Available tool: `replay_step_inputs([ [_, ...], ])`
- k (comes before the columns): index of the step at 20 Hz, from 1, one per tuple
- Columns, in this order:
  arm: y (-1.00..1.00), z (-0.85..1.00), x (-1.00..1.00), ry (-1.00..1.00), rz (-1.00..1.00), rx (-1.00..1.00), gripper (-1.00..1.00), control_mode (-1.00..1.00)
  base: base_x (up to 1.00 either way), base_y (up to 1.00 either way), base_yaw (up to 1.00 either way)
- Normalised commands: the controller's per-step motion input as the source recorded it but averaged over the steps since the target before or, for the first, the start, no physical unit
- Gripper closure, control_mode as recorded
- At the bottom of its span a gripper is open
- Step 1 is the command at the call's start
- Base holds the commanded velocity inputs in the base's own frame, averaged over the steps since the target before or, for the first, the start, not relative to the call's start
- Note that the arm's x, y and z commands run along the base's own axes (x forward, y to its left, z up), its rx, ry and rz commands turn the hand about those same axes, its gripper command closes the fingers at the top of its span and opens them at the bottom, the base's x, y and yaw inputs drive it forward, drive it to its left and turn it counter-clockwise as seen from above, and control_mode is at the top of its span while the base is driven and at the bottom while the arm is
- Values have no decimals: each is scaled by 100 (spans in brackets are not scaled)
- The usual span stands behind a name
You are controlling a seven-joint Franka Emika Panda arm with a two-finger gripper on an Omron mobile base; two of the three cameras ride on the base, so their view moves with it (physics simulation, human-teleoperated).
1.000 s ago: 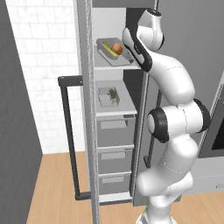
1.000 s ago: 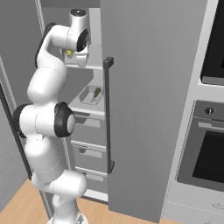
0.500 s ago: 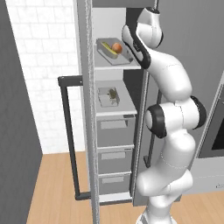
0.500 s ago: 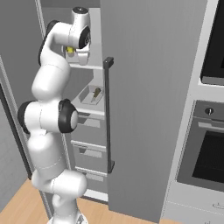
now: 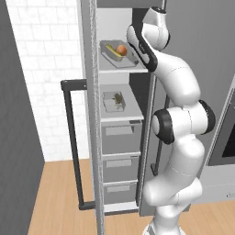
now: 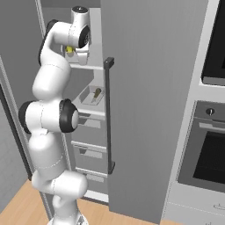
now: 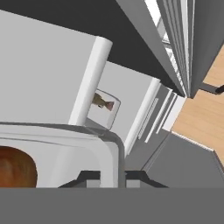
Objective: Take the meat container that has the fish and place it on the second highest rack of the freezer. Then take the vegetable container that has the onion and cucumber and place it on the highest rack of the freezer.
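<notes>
The vegetable container, a shallow grey tray holding the yellow-green cucumber and the orange onion, is held just above the highest rack of the open freezer. My gripper is shut on the rim of that tray at its near right corner, with the onion just inside. One rack lower lies the meat container with the dark fish. The hand view shows that tray below the top rack's edge, and the right base view shows it too.
Grey drawers fill the freezer below the racks. An open door with a dark bar handle stands left of the racks, and a closed door panel with a bar handle stands right of them. A black wall oven is further right.
The arm's upper links have shifted very slightly. The vegetable container stays at the top rack with the gripper still shut on its rim.
</notes>
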Motion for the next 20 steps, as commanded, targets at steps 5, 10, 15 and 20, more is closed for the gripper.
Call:
replay_step_inputs([
  [5,0,0,0,0,0,0,100,100,0,0,0],
  [10,0,0,0,0,0,0,100,100,25,0,0],
  [15,0,0,0,0,0,0,100,100,49,0,0],
  [20,0,0,0,0,0,0,100,100,26,0,0],
])
